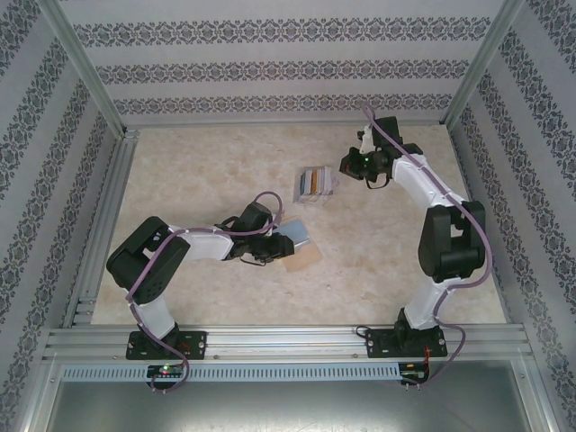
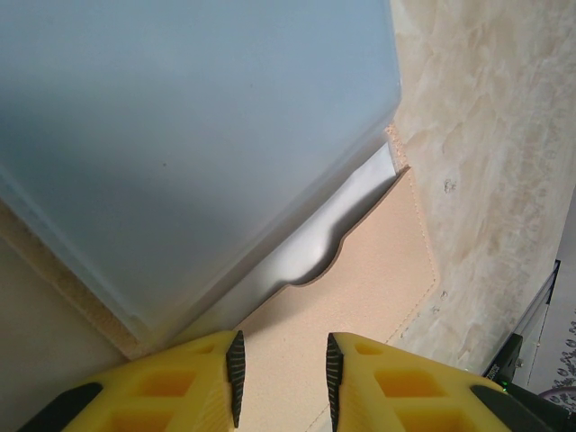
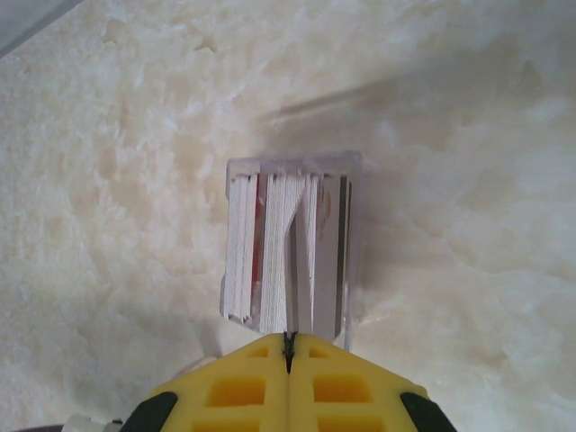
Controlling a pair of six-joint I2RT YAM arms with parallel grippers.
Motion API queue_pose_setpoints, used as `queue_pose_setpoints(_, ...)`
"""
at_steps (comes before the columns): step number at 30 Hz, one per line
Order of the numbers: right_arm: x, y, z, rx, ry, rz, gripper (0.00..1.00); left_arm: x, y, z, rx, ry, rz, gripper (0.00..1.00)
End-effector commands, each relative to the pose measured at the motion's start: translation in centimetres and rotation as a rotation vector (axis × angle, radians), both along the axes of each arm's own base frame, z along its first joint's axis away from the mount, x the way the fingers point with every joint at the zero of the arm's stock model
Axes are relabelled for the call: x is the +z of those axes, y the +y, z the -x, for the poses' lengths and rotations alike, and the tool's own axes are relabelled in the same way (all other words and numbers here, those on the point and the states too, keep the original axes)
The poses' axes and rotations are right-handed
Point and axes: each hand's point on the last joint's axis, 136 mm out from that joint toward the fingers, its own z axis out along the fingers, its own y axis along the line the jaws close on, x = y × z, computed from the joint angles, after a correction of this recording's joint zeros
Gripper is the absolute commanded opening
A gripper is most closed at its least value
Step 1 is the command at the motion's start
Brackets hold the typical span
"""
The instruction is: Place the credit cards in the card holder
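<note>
At the clear tray (image 3: 353, 180), right gripper (image 3: 288, 346) moves clenched above the credit cards (image 3: 270, 252); lift one card straight up. Left gripper (image 2: 285, 364), jaws apart, hovers over card holder (image 2: 378, 270) near that tray.

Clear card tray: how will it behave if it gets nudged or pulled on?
Probably light: the clear card tray looks like thin-walled plastic, so it may slide on the smooth table. The credit cards stand on edge, leaning unevenly, so they likely shift if it is pushed. It looks rigid, not floppy.
</note>
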Motion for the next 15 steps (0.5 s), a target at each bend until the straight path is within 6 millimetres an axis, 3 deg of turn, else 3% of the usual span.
queue_pose_setpoints(1, 2.0, -0.6, 2.0, 0.002, -0.037, 0.002, 0.00, -0.7, -0.7, 0.2, 0.001, 0.008, -0.007, 0.33)
queue_pose_setpoints(7, 3.0, -0.4, 7.4, -0.010, -0.071, -0.054, 0.00, -0.8, -0.8, -0.4, 0.071, -0.019, 0.010, 0.32)
queue_pose_setpoints(10, 2.3, 0.1, 10.6, -0.001, -0.044, -0.115, 0.00, -0.7, -1.0, -0.7, 0.099, -0.031, 0.014, 0.32)
queue_pose_setpoints(15, -0.7, 3.5, 15.8, 0.038, 0.038, -0.263, 0.00, -0.3, -1.8, -1.0, 0.145, -0.059, 0.031, 0.32)
